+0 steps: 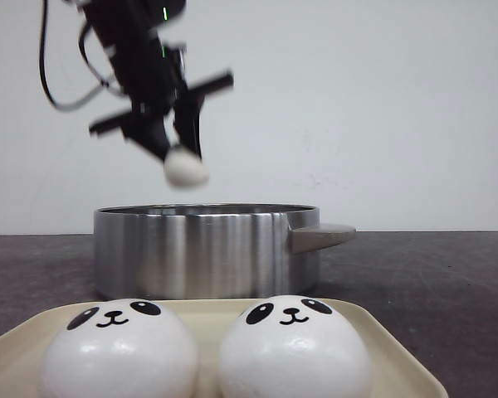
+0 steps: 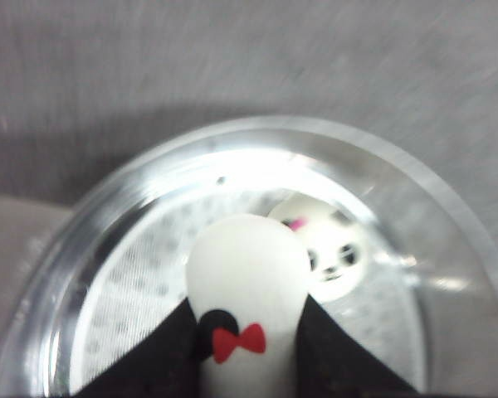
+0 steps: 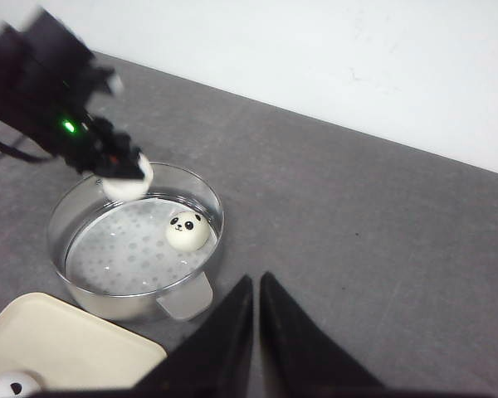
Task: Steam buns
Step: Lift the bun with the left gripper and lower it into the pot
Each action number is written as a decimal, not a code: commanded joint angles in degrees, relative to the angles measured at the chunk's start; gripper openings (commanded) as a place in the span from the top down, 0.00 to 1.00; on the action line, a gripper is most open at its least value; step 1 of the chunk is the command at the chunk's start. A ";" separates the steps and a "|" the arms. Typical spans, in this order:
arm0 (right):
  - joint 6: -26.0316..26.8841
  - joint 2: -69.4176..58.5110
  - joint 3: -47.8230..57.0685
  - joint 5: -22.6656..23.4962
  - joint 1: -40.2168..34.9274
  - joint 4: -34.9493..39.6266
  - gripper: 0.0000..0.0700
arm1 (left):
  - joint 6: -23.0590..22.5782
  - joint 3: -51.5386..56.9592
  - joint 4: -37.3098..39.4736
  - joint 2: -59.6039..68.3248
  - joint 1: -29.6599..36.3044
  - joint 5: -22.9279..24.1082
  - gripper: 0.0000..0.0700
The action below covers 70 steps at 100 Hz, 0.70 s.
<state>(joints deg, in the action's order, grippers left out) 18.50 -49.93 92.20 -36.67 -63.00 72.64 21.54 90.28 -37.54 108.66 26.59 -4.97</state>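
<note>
Two white panda-faced buns [image 1: 120, 348] [image 1: 295, 344] sit side by side on a cream tray [image 1: 390, 348] at the front. My left gripper [image 1: 178, 153] hangs above the steel steamer pot [image 1: 199, 249], shut on a third bun [image 1: 185, 168]. In the left wrist view that bun [image 2: 247, 282], with a red bow mark, is squeezed between the black fingers [image 2: 158, 356] over the perforated pot floor. Another bun [image 2: 328, 253] lies face up inside the pot, also seen as a bun [image 3: 187, 230] in the right wrist view. My right gripper [image 3: 256, 282] is shut on nothing, over bare table.
The pot's grey handle [image 1: 319, 237] sticks out to the right, toward the right gripper [image 3: 187, 297]. The tray [image 3: 66, 348] lies just in front of the pot. Dark grey tabletop [image 3: 382, 249] stretches right of the pot, with a white wall behind.
</note>
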 commanded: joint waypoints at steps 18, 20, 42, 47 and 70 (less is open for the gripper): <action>2.93 -0.44 0.66 -0.35 -0.79 0.83 0.99 | -1.01 1.53 0.09 7.06 0.26 -1.05 0.98; 3.10 -0.44 0.66 -0.39 -0.79 0.96 0.99 | -1.01 1.53 0.09 7.34 0.26 -1.05 0.97; 3.63 -0.46 0.66 -0.90 -0.79 1.11 0.99 | -0.98 1.53 -0.55 9.46 0.42 -1.07 0.56; 3.61 -0.46 0.66 -0.87 -0.79 1.11 0.99 | -1.03 1.53 -0.33 9.46 0.44 -1.05 0.40; 3.78 -0.48 0.66 -0.87 -0.79 1.11 0.99 | -0.94 2.64 -1.11 9.20 0.42 -1.07 0.25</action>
<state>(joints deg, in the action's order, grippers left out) 21.32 -49.93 92.20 -37.30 -63.00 74.13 20.88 91.02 -38.17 116.73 26.85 -6.00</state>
